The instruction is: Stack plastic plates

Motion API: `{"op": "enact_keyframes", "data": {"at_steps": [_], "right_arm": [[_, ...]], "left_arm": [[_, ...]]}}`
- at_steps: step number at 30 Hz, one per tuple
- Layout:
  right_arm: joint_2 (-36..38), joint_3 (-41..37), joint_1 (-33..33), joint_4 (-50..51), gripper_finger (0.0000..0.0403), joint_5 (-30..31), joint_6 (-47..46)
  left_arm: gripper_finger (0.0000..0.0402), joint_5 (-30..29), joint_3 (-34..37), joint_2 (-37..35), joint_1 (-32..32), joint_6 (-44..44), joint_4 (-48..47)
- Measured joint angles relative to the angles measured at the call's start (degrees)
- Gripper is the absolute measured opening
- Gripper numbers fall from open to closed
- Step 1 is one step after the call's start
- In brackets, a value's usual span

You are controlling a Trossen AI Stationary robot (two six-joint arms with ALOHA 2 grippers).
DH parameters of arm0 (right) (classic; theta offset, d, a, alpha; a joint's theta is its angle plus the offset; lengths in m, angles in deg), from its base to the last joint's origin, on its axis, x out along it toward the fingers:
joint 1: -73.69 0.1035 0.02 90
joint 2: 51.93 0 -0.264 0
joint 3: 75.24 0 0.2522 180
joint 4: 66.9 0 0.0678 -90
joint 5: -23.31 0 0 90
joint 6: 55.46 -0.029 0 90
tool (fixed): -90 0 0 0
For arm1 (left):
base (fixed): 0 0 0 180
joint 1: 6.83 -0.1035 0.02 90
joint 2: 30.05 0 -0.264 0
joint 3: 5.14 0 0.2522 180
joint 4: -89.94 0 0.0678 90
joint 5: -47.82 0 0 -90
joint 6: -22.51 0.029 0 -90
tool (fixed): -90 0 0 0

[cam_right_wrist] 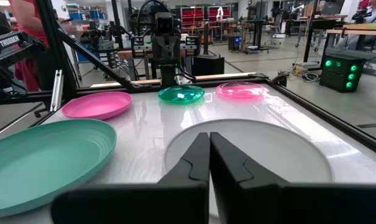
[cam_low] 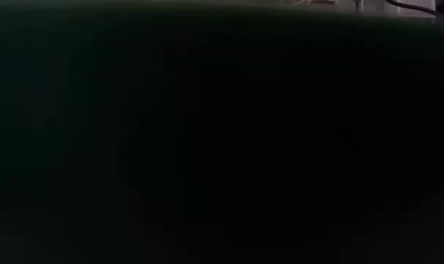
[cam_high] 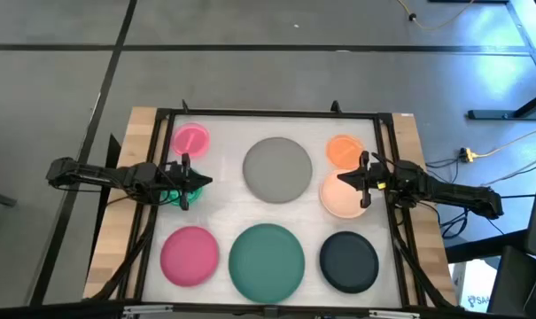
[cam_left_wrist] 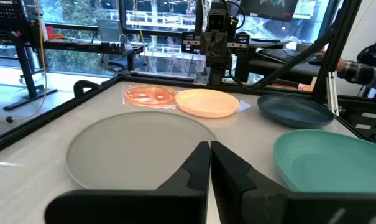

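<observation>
On the white table point(cam_high: 223, 217) all eight plates lie unstacked, and with our left gripper point(cam_high: 190, 182) and right gripper point(cam_high: 356, 180) pressed together, holding nothing, we risk merely shoving the grey plate point(cam_high: 277, 168) between them.

Both arms reach in from opposite side edges of the table, stretched nearly level and pointing toward each other across the middle.

Left arm: enters over the left edge, about halfway between the far and near edges. Left gripper point(cam_high: 187, 181) sits just inside that edge, fingers point(cam_left_wrist: 197, 167) pressed together, tips touching, aimed at the table centre.

Right arm: enters over the right edge, slightly nearer the far edge than the left arm. Right gripper point(cam_high: 363, 181) sits just inside the right edge, fingers point(cam_right_wrist: 197, 163) closed against each other, nothing between them.
</observation>
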Motion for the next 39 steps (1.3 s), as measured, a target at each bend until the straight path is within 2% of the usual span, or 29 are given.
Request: {"op": "enact_keyframes", "data": {"at_steps": [32,36,39], "right_arm": [[0.00,0.00,0.01,-0.02,0.0003,-0.02,0.00],[0.00,0.00,0.00,0.00,0.0003,-0.02,0.00],[0.01,0.00,0.01,0.00,0.0003,-0.02,0.00]], "left_arm": [[0.0008,-0.02,0.00,-0.01,-0.01,0.03,0.63],[0.0008,-2.86,0.02,0.00,-0.02,1.58,4.48],[0.0008,-3.91,0.00,-0.02,-0.02,-0.58,10.65]]}}
